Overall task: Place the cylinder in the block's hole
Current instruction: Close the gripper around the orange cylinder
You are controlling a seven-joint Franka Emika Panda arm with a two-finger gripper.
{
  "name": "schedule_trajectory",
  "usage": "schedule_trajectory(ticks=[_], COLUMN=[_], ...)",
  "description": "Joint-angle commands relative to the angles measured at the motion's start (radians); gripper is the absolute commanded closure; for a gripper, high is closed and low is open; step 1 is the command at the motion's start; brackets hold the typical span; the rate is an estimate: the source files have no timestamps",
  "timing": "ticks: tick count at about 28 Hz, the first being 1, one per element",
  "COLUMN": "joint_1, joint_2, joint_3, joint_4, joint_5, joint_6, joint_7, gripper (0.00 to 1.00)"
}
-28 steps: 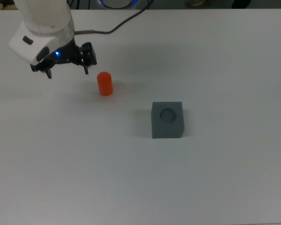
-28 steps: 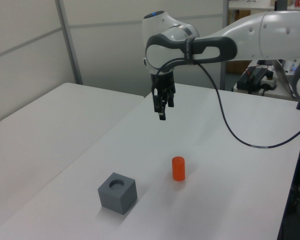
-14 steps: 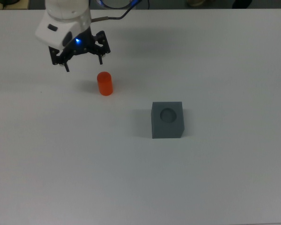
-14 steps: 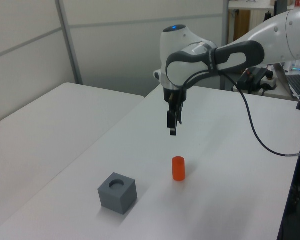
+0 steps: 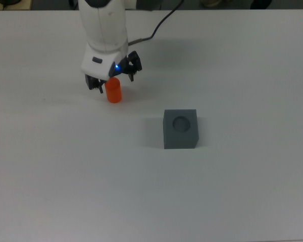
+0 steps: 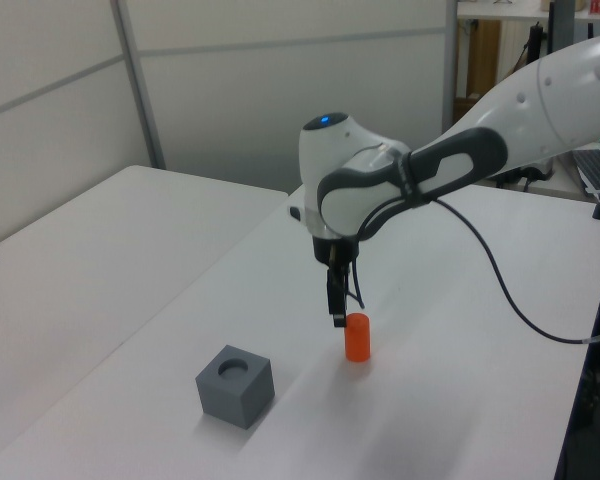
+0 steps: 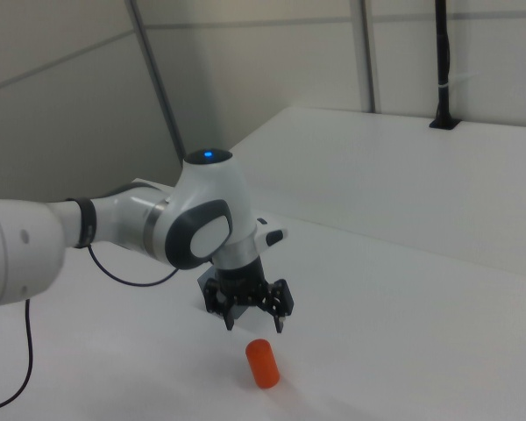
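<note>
In the top view, the cylinder [image 5: 113,91] stands on the table [image 5: 252,191] at ten o'clock from the block [image 5: 181,129], well apart from it, with the gripper [image 5: 114,80] directly at the cylinder's twelve o'clock, just above its top.

In the top view, bare white table [image 5: 65,176] lay open across the whole lower half and right side of the frame, with only the block [image 5: 181,129] standing near the centre. The cylinder [image 5: 113,90] stood in the upper left, well apart from the block, leaving a clear lane between them. The gripper [image 5: 112,81] hung over the cylinder with its fingers spread, apparently just above its top.
</note>
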Motion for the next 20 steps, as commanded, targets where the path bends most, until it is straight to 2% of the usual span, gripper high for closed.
schedule_trajectory(ticks=[1, 3, 4, 10, 14, 16, 20], joint_1=[-0.002, -0.002, -0.002, -0.002, -0.002, -0.002, -0.002], joint_2=[0.025, 0.031, 0.032, 0.030, 0.032, 0.032, 0.032], joint_3=[0.003, 0.003, 0.003, 0.003, 0.003, 0.003, 0.003], joint_4=[-0.007, -0.011, -0.018, -0.037, -0.038, -0.041, -0.040], joint_5=[-0.044, -0.058, -0.075, -0.122, -0.124, -0.124, -0.124], joint_6=[0.025, 0.023, 0.022, -0.009, -0.015, -0.016, -0.016], joint_7=[-0.020, -0.020, -0.020, -0.020, -0.020, -0.020, -0.020], gripper=[0.00, 0.00, 0.05, 0.06, 0.10, 0.22, 0.55])
